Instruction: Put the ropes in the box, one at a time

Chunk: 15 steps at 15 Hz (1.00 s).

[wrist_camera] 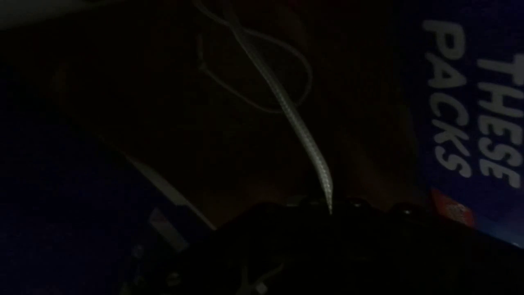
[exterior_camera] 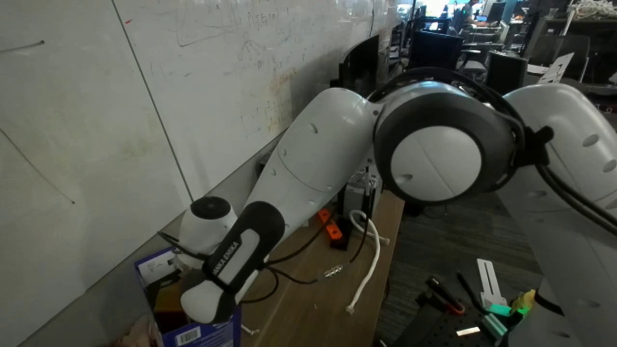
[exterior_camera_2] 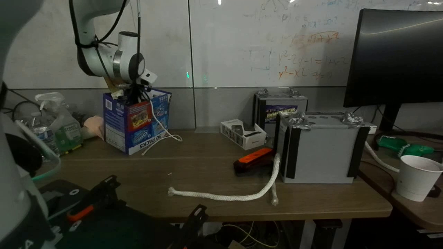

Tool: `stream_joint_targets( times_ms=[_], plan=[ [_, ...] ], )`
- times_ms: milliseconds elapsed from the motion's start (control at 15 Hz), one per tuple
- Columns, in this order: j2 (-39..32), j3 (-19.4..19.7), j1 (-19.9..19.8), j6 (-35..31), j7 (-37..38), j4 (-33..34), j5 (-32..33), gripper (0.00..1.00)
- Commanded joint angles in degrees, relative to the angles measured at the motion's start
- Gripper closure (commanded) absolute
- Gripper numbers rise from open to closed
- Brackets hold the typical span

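The box [exterior_camera_2: 114,124] is a blue-purple carton standing on the table near the whiteboard, also seen in an exterior view [exterior_camera: 202,335]. My gripper [exterior_camera_2: 134,95] points down into its open top. In the dark wrist view the gripper [wrist_camera: 330,208] looks shut on a thin white rope [wrist_camera: 292,112], which runs from the fingertips into the box and loops there. Part of a thin rope [exterior_camera_2: 159,121] hangs over the box's front side, and its end lies on the table. A thicker white rope [exterior_camera_2: 221,197] lies curved on the table, also seen in an exterior view [exterior_camera: 371,270].
Grey-white units [exterior_camera_2: 322,148] stand on the table's right part. A small white carton [exterior_camera_2: 242,133] and an orange object [exterior_camera_2: 254,157] lie beside them. A spray bottle [exterior_camera_2: 65,124] stands left of the box. The whiteboard [exterior_camera_2: 221,52] rises directly behind. Dark cables hang from the arm.
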State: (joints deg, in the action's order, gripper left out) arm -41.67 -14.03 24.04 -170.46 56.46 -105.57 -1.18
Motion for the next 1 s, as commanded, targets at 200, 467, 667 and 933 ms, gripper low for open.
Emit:
stream_joint_targets(
  times_ms=[200, 467, 667, 933],
  plan=[
    [0.0, 16.7, 12.1, 6.8, 2.0, -1.1, 0.9, 0.99],
    [0.1, 22.0, 16.0, 10.9, 4.3, -2.4, 3.1, 0.99],
    [0.0, 25.2, 18.1, 13.7, 6.8, -3.1, 6.0, 0.99],
    [1.5, 29.1, 19.6, 15.1, 10.7, -5.8, 10.3, 0.99]
  ],
)
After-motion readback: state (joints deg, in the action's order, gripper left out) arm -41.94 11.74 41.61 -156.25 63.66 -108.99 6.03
